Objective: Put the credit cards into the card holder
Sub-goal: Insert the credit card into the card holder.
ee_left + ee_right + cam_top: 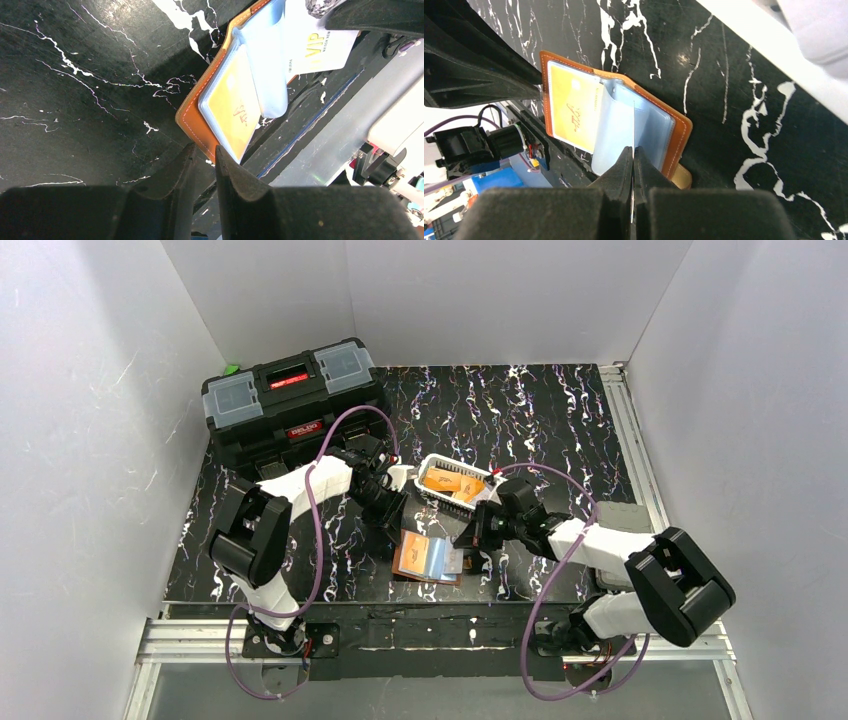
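Observation:
The brown card holder (425, 562) lies open at the table's near edge, its clear sleeves fanned up. One gold credit card (232, 111) (569, 111) sits in the left sleeve. My right gripper (468, 540) (632, 150) is shut on a whitish VIP card (320, 45), seen edge-on (632, 125), its far end among the sleeves. My left gripper (392, 525) (205, 151) stands at the holder's (192, 116) left corner, jaws a narrow gap apart with nothing between them. More orange cards (452, 482) lie in the white basket.
The white basket (489, 476) stands just behind the holder. A big black toolbox (290, 400) fills the back left. The holder's snap tab (681, 176) sticks out toward my right gripper. The metal frame rail (440, 635) runs just below the table edge.

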Tool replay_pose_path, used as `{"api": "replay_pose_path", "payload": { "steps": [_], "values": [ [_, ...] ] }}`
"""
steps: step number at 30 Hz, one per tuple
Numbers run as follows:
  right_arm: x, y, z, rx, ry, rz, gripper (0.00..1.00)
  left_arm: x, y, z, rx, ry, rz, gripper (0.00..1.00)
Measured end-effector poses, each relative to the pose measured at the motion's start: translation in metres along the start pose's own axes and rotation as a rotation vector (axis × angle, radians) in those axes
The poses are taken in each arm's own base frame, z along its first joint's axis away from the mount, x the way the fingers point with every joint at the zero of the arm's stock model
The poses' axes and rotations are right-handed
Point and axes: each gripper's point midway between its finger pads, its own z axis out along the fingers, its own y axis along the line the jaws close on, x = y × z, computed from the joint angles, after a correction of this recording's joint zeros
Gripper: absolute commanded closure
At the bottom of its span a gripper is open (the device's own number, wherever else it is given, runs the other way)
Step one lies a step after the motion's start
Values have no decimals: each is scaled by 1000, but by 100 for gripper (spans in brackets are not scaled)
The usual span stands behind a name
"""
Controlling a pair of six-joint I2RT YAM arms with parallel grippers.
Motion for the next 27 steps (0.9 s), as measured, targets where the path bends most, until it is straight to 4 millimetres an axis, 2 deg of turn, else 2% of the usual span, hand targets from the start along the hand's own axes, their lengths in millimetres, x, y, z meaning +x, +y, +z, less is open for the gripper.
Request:
{"api": "replay_pose_path", "payload": {
  "steps": [13, 18, 23, 27],
  "values": [
    [-4, 18, 20, -79, 78, -9, 99, -1, -2, -2, 1, -8, 8, 80],
    [-6, 30, 20, -138, 83, -29, 99, -1, -2, -2, 2, -7, 14, 73],
    [-6, 43, 19, -208, 93, -54, 99, 0, -2, -2, 4, -5, 28, 73],
    [-4, 44, 23, -232, 113, -57, 99, 0, -2, -2, 4, -4, 29, 73]
  ]
}}
